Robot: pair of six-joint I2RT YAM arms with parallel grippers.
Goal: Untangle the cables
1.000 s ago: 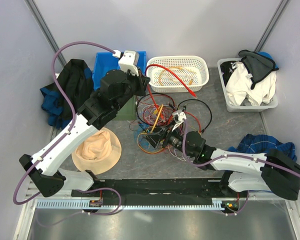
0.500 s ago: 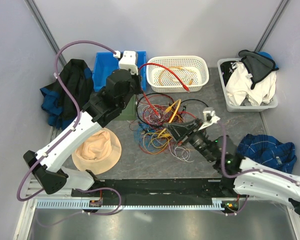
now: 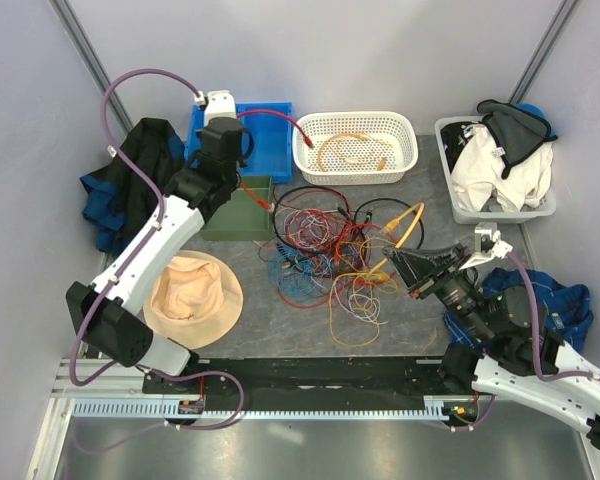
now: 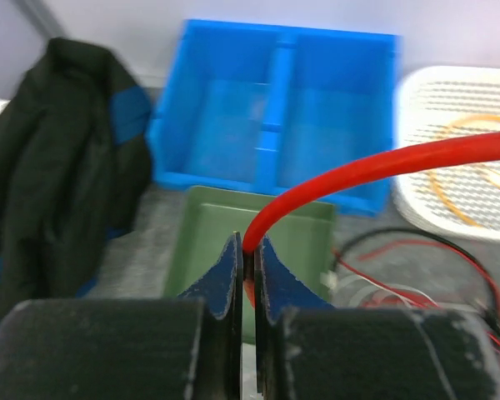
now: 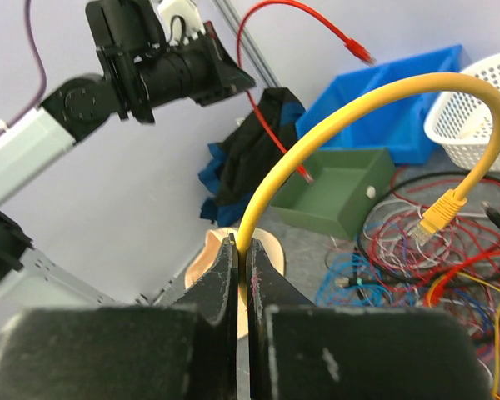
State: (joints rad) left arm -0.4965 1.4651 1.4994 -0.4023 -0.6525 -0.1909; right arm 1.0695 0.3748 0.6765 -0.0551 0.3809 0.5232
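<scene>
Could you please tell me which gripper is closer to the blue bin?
Left. The left gripper, shut on a red cable, hangs over the blue bin. The right gripper, pinching a yellow cable, is far off at the right edge of the wire tangle.

Over on the left wrist view, the background is smeared. The red cable (image 4: 358,171) is cut off at the right edge, so its far end is not seen there. Its lower stretch is swallowed between the pinched fingers of the left gripper (image 4: 248,267). The white basket (image 4: 450,100) is clipped by that same edge and the dark jacket (image 4: 58,167) by the left one.

On the right wrist view, the yellow cable (image 5: 350,104) is lost inside the clamped right gripper (image 5: 242,258).

From above, the tangle (image 3: 320,250) cannot be traced strand by strand. The hat (image 3: 195,300) is partly covered by the left arm (image 3: 145,262), and the right arm (image 3: 525,375) is clipped at the lower right corner.
</scene>
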